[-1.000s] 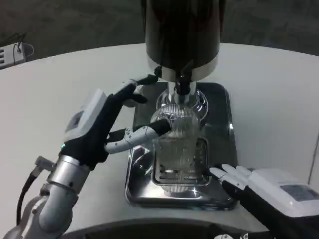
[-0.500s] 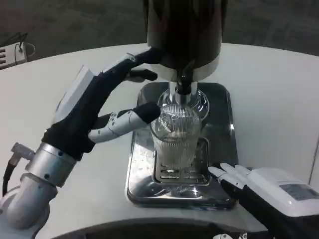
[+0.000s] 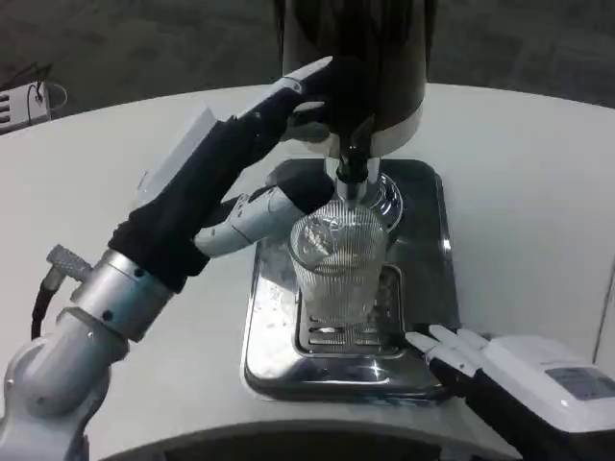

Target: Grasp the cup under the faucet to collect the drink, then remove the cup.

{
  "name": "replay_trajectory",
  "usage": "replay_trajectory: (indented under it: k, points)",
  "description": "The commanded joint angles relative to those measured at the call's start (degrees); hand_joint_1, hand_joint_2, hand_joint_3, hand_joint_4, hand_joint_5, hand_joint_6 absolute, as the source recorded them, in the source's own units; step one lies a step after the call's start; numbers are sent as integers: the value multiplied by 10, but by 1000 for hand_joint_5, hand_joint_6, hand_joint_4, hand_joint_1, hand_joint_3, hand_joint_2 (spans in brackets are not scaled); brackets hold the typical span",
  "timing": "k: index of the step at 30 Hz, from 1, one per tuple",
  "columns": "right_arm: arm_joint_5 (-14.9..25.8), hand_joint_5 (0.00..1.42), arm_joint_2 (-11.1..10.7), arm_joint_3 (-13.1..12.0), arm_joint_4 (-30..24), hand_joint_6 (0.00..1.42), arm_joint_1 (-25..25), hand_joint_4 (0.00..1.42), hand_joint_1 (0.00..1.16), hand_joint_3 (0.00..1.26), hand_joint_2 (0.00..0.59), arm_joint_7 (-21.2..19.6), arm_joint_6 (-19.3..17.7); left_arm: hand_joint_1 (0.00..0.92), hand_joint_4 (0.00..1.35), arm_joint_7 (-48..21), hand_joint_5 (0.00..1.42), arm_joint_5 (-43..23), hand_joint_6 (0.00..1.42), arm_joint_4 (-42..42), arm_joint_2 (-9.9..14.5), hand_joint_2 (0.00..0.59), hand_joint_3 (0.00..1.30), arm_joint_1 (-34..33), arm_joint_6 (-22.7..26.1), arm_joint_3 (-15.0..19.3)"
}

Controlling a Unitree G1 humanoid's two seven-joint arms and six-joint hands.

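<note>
A clear ribbed cup [image 3: 337, 259] stands upright on the grate of the steel drip tray [image 3: 423, 240], directly beneath the faucet [image 3: 353, 171] of the dark drink dispenser [image 3: 354, 67]. My left hand [image 3: 231, 178] is raised beside the dispenser, its upper fingers reaching up against the dispenser's lower body near the faucet, its thumb lying by the cup's upper left rim; it grips nothing. My right hand [image 3: 509, 370] rests low at the tray's near right corner, fingers extended, holding nothing. Whether liquid is in the cup is unclear.
The white round table [image 3: 519, 173] stretches to both sides of the tray. A small white object with a cable [image 3: 24, 101] lies at the far left edge. The table's front edge runs just below the tray.
My left hand has risen from beside the cup up and rightward to the dispenser near the faucet. My right hand has slipped slightly lower and to the right. The cup has stayed put.
</note>
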Motion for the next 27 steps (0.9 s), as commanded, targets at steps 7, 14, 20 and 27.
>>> replay_trajectory:
  k: [7, 14, 20, 27]
  points:
    - [12, 0, -2, -14, -25, 0, 26, 0, 508, 63, 447, -9, -2, 12, 47, -53, 184, -10, 257, -5, -14, 47, 115, -37, 54, -14]
    - [12, 0, 0, -17, -32, 0, 32, 0, 508, 63, 447, -8, 1, 0, 4, -81, 147, -5, 227, -5, -16, 51, 74, -40, 78, -25]
    - [12, 0, 2, -18, -37, 0, 38, 0, 508, 63, 447, -6, 4, 0, 0, -102, 95, 5, 178, -8, -9, 51, 22, -36, 91, -35]
    - [13, 0, 3, -16, -37, 0, 37, 0, 501, 64, 453, -4, 8, 0, 0, -112, 51, 25, 126, 0, -1, 44, 0, -34, 92, -44]
